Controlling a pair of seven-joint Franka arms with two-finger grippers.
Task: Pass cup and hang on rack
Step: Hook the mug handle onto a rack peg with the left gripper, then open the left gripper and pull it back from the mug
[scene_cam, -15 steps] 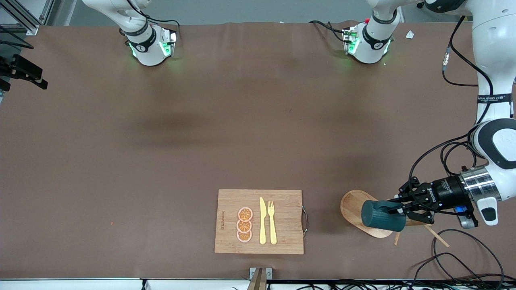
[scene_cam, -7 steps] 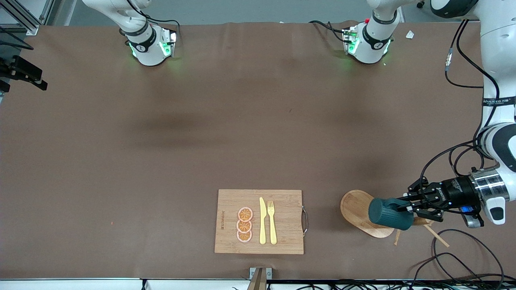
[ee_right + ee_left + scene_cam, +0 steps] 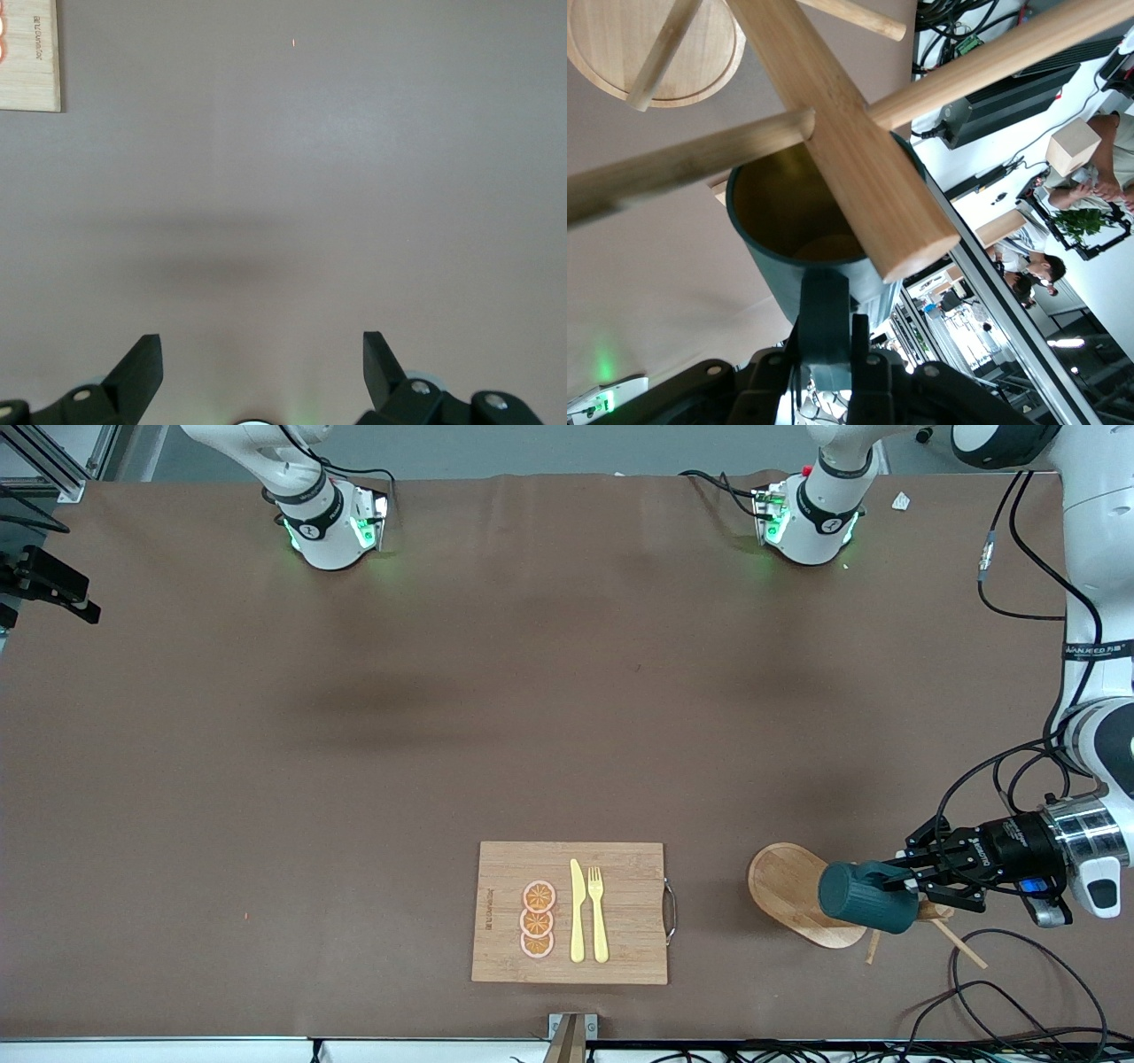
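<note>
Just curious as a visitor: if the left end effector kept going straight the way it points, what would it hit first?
Probably the rack: the left end effector holds the cup by its handle, with the wooden post right at the cup's mouth.

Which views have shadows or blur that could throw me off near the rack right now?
Front view: soft dark arm shadows on the brown table, none over the rack. Left wrist view: rack pegs close and soft, cup interior shaded, bright blurry background. Right wrist view: one faint shadow band, open right gripper.
</note>
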